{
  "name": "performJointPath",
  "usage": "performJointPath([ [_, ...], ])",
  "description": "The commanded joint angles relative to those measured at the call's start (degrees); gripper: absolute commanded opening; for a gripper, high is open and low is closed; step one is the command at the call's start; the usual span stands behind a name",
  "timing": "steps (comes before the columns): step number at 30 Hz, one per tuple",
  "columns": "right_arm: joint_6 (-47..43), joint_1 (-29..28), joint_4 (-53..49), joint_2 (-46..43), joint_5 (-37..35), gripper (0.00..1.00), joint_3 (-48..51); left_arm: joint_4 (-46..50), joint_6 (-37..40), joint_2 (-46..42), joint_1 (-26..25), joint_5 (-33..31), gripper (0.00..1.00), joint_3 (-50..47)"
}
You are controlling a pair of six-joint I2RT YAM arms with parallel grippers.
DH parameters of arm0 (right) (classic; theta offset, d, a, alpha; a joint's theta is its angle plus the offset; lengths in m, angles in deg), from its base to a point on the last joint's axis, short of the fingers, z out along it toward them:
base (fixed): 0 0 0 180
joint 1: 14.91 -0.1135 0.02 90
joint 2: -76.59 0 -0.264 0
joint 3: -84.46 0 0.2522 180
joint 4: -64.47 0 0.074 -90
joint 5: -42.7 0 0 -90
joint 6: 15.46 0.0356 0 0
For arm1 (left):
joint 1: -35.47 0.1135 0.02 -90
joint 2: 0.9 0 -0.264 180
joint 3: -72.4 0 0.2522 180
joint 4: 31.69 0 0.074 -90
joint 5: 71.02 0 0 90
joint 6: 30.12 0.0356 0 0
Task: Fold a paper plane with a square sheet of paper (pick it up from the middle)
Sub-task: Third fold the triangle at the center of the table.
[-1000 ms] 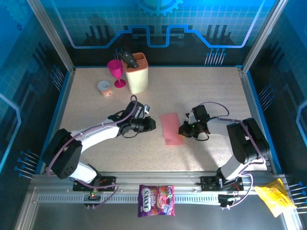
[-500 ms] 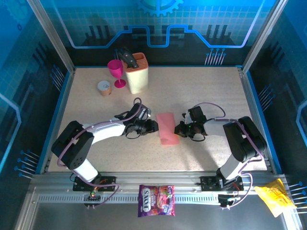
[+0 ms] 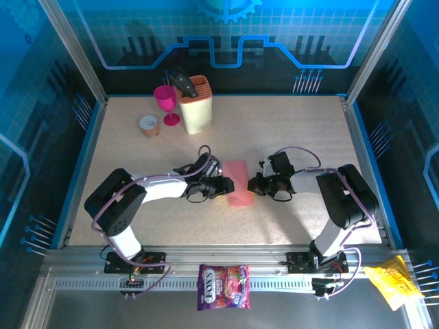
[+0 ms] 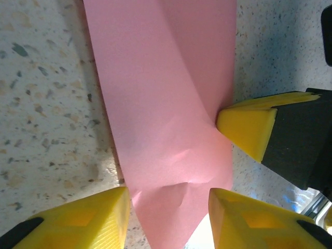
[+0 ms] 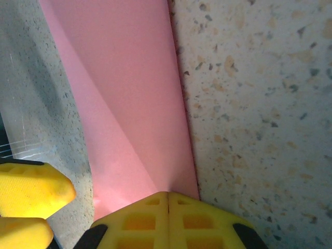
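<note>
Paper [image 3: 238, 184], pink and part folded, is lying mid-worktop [image 3: 309, 130] between the two hands, its long axis running away from the bases. The left hand [image 3: 224, 186] is standing partly open, its yellow fingers [image 4: 78, 218] straddling the paper's near end without gripping it, while the right hand [image 3: 254, 185], shut, is touching the right long edge; whether it is pinching anything I cannot tell. The left wrist view is showing a diagonal crease and small buckle that the top view is blurring.
</note>
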Motion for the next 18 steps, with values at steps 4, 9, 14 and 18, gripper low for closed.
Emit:
performJointPath([
  [4, 0.1, -0.9, -5.6, 4.8, -5.8, 0.0, 2.9, -0.8, -5.7, -3.0, -2.5, -5.0, 0.49, -3.7],
  [9, -0.2, -0.8, -5.7, 5.3, -5.5, 0.0, 2.6, 0.2, -8.5, -5.1, -4.3, -7.2, 0.52, -5.4],
  [14, -0.3, -0.6, -5.7, 5.8, -5.4, 0.0, 2.5, -1.6, -9.3, -4.8, -4.8, -6.5, 0.53, -5.4],
  [18, -0.5, -0.5, -5.6, 6.2, -5.3, 0.0, 2.7, -2.2, -8.8, -3.3, -4.8, -5.7, 0.53, -3.8],
])
